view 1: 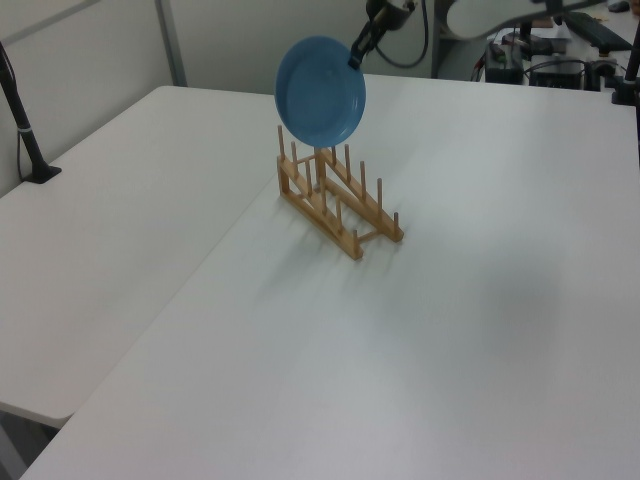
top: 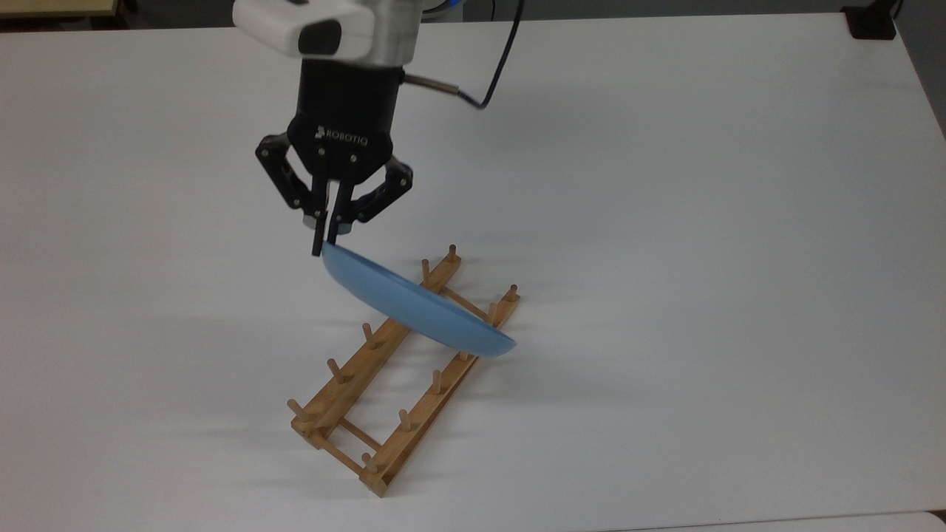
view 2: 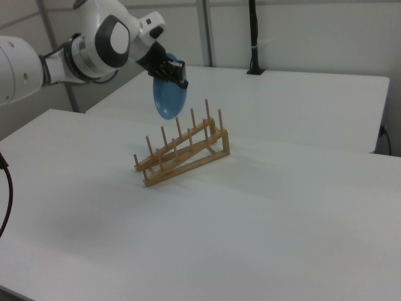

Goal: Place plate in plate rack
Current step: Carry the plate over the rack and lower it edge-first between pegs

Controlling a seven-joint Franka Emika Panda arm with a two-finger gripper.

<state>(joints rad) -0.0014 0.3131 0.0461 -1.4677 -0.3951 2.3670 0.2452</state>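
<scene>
Overhead, one gripper (top: 324, 240) pinches the rim of one blue plate (top: 414, 307), held on edge above the lower end of one wooden plate rack (top: 384, 384), twelve pegs in two rows, one white bench (top: 702, 222).

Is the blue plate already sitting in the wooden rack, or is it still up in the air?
In the air. The gripper pinches the plate by its rim, on edge, above the plate rack, not between pegs.
</scene>
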